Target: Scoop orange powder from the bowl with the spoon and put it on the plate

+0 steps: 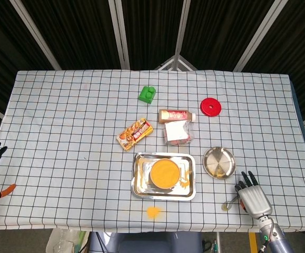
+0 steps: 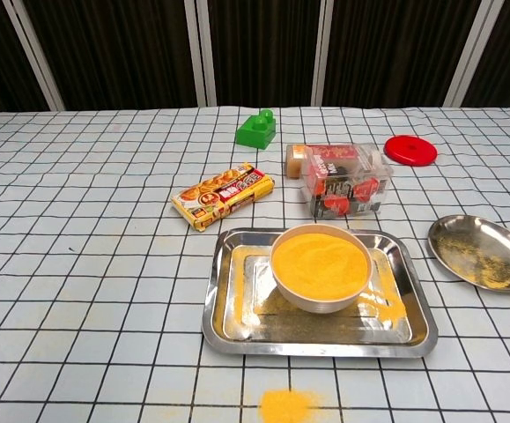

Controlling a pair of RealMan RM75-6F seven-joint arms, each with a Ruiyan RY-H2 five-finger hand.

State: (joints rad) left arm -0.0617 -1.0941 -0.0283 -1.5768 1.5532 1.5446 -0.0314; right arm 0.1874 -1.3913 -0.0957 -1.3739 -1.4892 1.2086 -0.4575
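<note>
One checked tablecloth [image 1: 62, 121] covers the table; dark slatted backdrop [image 1: 147, 31].

Even, bright overhead light falls on the checked tablecloth [image 1: 62, 132]; shadows are faint and short; the steel tray [image 2: 228, 330] shows mild glare; the far background is dark, perhaps underexposed; both views look sharp.

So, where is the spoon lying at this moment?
In the head view the spoon lies on the tablecloth near the front right edge, just below the plate and beside the right hand.
</note>
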